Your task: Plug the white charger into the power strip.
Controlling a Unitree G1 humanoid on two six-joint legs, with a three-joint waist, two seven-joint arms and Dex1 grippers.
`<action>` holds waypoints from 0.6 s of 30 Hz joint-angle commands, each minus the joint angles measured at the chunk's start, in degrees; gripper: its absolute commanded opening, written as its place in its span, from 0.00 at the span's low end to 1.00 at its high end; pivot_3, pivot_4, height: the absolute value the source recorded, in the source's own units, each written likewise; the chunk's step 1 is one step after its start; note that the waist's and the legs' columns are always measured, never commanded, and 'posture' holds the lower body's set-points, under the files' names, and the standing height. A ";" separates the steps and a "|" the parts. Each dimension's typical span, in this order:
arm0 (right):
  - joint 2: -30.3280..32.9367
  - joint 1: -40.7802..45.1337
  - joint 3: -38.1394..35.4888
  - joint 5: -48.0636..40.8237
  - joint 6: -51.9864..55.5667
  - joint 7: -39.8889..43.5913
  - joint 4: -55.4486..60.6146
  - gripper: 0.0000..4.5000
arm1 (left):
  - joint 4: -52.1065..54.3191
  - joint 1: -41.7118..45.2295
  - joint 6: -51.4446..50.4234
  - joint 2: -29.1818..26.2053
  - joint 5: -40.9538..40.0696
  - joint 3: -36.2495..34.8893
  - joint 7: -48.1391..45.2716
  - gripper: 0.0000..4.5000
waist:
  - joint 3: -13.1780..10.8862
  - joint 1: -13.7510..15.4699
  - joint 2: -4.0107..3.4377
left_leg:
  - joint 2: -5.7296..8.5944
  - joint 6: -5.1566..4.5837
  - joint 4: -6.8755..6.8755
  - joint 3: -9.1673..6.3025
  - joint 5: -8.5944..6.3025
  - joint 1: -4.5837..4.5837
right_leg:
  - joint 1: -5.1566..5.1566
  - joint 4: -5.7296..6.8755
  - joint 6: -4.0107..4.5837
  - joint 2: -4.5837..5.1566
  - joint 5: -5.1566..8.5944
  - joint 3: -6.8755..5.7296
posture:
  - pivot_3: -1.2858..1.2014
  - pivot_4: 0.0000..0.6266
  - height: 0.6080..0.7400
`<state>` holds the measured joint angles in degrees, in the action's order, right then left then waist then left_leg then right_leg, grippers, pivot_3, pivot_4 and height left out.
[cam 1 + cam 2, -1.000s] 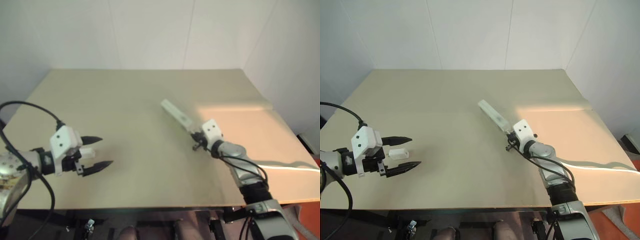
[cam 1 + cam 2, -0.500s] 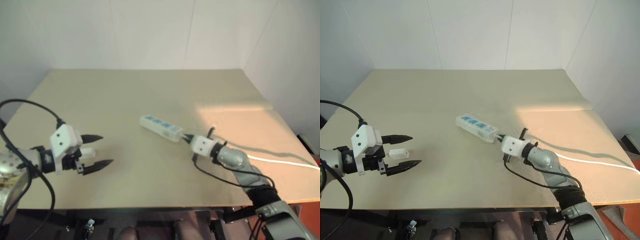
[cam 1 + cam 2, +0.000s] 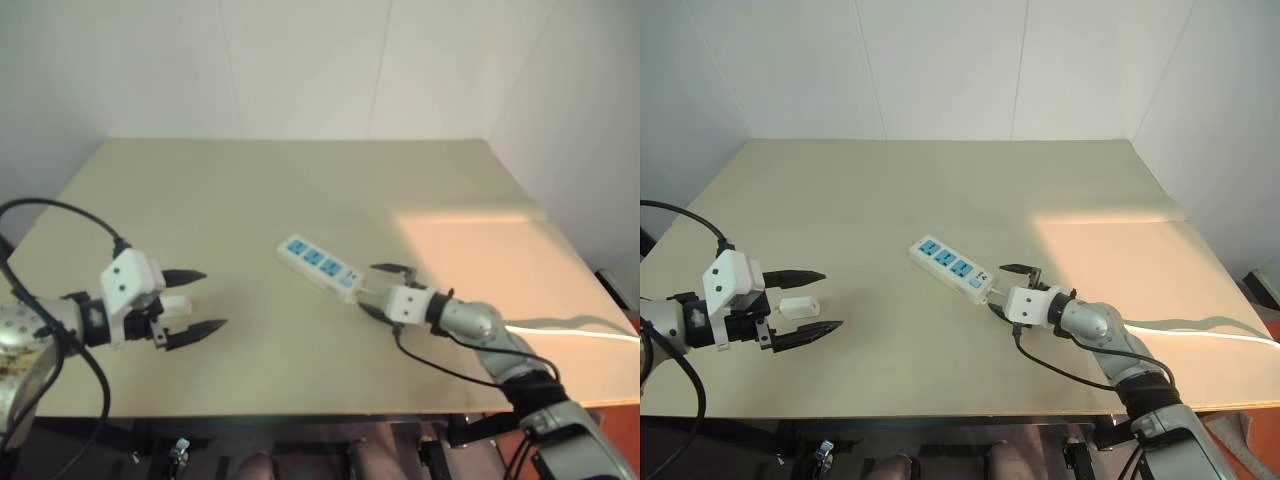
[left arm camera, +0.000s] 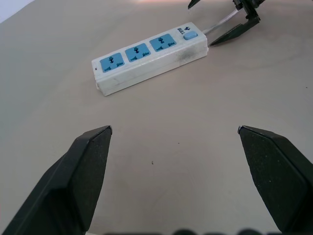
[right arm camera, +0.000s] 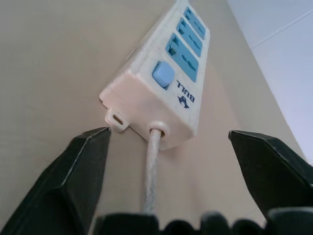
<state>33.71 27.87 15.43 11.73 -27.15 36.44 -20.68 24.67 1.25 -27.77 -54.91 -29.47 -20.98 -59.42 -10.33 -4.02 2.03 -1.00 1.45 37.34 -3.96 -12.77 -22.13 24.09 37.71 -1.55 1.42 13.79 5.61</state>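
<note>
Two grippers are showing in my head view, both with fingers spread and nothing between them. The strip (image 3: 952, 267) is lying flat, sockets up, and I am taking it as my landmark. The right gripper (image 3: 1009, 291) is sitting at the strip's switch end, jaws apart around the cable (image 3: 1200, 325) exit but gripping nothing. The left gripper (image 3: 808, 301) is hovering well to the left of the strip, and the charger (image 3: 798, 306) is lying on the table (image 3: 940, 180) below its open fingers, not pinched.

Through the left wrist I am looking across bare table at the strip's three blue sockets, with the right fingers (image 4: 233, 32) beyond its switch end.

Through the right wrist I am reading "BULL" printed beside the blue switch (image 5: 162, 74).

I judge the strip placed and freed; next I need the left jaws closing on the charger, then carrying it to a socket, prongs down.
</note>
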 commanded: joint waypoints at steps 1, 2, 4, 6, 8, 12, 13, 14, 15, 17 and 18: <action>2.57 -1.77 -3.17 -8.79 3.33 7.57 5.17 0.99 | 0.28 0.77 0.86 -0.75 -0.36 -0.28 -0.50 1.00 | 0.00 0.02 0.00 | 0.00 0.00 0.00 0.00 0.00 -0.01 | 0.01 0.00 0.00 0.00 0.00 0.00 | 0.52 0.24 1.00; 3.26 -2.31 -4.00 -11.24 4.25 9.60 6.28 0.99 | 0.02 0.93 0.97 -0.86 -0.36 -0.29 -0.73 1.00 | 0.00 0.02 0.00 | 0.00 0.00 0.00 0.00 0.00 -0.02 | 0.01 0.00 0.00 0.01 0.00 0.00 | 0.52 0.24 1.00; 3.85 -3.05 -5.36 -14.50 6.18 11.51 7.99 0.99 | -0.37 1.27 1.15 -0.98 -0.34 -0.24 -1.04 1.00 | -0.01 0.04 0.00 | 0.01 0.00 0.00 0.00 0.00 -0.02 | 0.01 0.01 0.00 0.02 0.00 0.00 | 0.52 0.24 1.00; 3.22 -4.04 -8.24 -19.93 11.08 12.20 10.96 0.99 | -1.29 2.19 1.64 -1.18 -0.20 0.09 -1.60 1.00 | -0.01 0.07 0.00 | 0.00 0.00 0.01 0.00 0.00 0.01 | -0.02 0.01 0.00 0.02 0.00 -0.01 | 0.52 0.24 1.00; 2.33 -4.61 -10.14 -23.16 15.61 12.06 13.18 0.99 | -1.96 2.90 1.96 -1.22 -0.05 0.39 -1.98 1.00 | -0.01 0.05 0.00 | 0.00 0.00 0.00 -0.01 0.00 0.03 | -0.02 0.04 0.00 0.01 0.00 -0.01 | 0.52 0.24 1.00; -3.18 -4.02 -14.82 -36.48 40.54 4.51 20.93 0.99 | -3.27 5.05 2.56 -0.69 -0.57 1.47 -2.72 1.00 | 0.00 -0.11 0.00 | -0.02 0.00 0.00 -0.01 0.00 0.04 | 0.00 0.08 0.00 -0.03 0.00 0.00 | 0.52 0.24 1.00; -4.51 -3.51 -15.79 -38.95 45.98 2.35 22.40 0.99 | -3.45 5.41 2.64 -0.51 -0.73 1.66 -2.81 1.00 | -0.01 -0.08 0.00 | -0.03 0.00 0.00 -0.01 0.00 0.03 | 0.02 0.11 0.01 -0.03 0.00 0.00 | 0.52 0.24 1.00; -5.58 -3.13 -16.24 -40.45 49.50 1.01 23.92 0.99 | -3.48 5.82 2.40 -0.26 -1.11 1.69 -2.69 1.00 | -0.01 -0.03 0.00 | -0.02 0.00 0.00 -0.01 0.00 0.02 | 0.04 0.14 0.01 -0.03 0.00 0.00 | 0.52 0.24 1.00; -6.37 -2.78 -15.91 -40.58 51.82 0.01 25.19 0.99 | -3.47 6.20 2.11 -0.17 -1.48 1.71 -2.71 1.00 | -0.01 0.01 0.00 | -0.01 0.00 0.00 -0.02 0.00 0.00 | 0.06 0.14 0.01 -0.02 0.00 0.00 | 0.52 0.24 1.00; -7.44 -2.54 -14.57 -39.46 54.11 -1.00 26.74 0.99 | -3.51 6.65 1.82 -0.24 -1.61 1.86 -2.80 1.00 | -0.01 0.07 -0.01 | 0.00 0.00 0.00 -0.02 0.00 -0.04 | 0.08 0.11 0.01 -0.01 0.01 -0.01 | 0.52 0.24 1.00; -7.81 -2.47 -14.09 -39.12 55.38 -1.30 27.06 0.99 | -3.60 6.79 1.80 -0.29 -1.53 1.96 -2.85 1.00 | -0.01 0.06 -0.01 | 0.01 0.00 0.00 -0.02 0.00 -0.07 | 0.10 0.08 0.00 0.00 0.01 -0.01 | 0.52 0.24 1.00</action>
<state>25.99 24.24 1.60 -26.36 26.06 35.99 3.50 20.78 6.94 -26.33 -54.92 -29.77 -18.78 -62.00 -10.34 -3.96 2.02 -0.99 1.45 37.34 -3.98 -12.77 -22.22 24.19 37.75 -1.55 1.42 13.80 5.60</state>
